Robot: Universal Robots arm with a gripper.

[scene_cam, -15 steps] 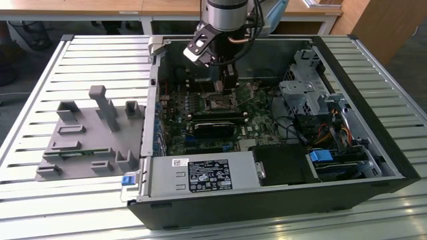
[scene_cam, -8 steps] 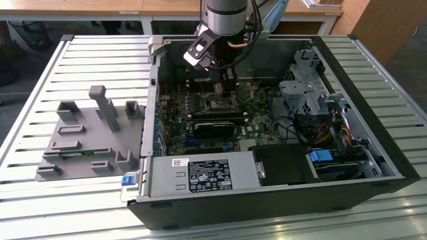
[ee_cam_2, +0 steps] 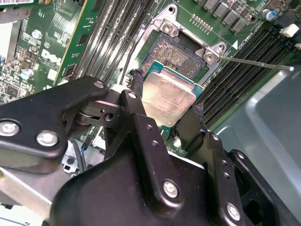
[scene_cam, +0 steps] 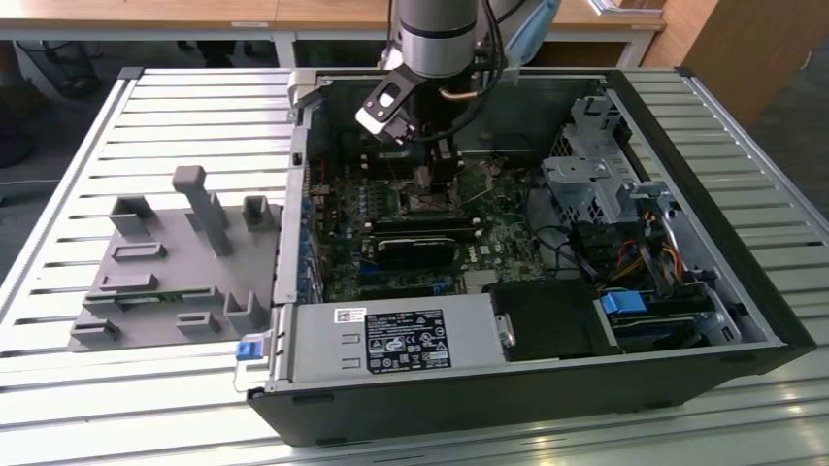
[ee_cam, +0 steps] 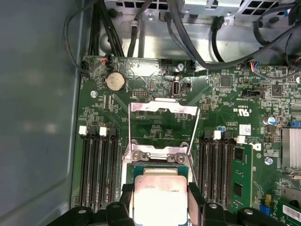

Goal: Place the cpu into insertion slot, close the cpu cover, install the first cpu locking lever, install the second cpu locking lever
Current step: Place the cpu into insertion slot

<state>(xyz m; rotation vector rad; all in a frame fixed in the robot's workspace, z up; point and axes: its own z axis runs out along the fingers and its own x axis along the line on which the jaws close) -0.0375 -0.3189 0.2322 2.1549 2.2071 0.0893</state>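
My gripper [ee_cam_2: 167,94] is shut on the cpu [ee_cam_2: 168,98], a silvery square chip with a greenish rim pinched by its edges between the two black fingers. The chip hangs just over the insertion slot [ee_cam_2: 181,49], covering its near part, and I cannot tell whether they touch. In the first wrist view the cpu [ee_cam: 157,195] sits between the fingertips, with the cpu cover [ee_cam: 163,109] swung open beyond the socket. A thin metal locking lever [ee_cam_2: 254,62] sticks out free beside the socket. In the exterior view the gripper [scene_cam: 434,170] reaches down into the open computer case [scene_cam: 725,291].
Long black memory slots [ee_cam: 96,165] flank the socket on both sides. A coin battery [ee_cam: 115,82] and cable bundles [ee_cam: 188,42] lie beyond it. The drive cage [scene_cam: 596,175] and power supply [scene_cam: 388,340] crowd the case. A grey fixture [scene_cam: 169,262] stands on the slatted table.
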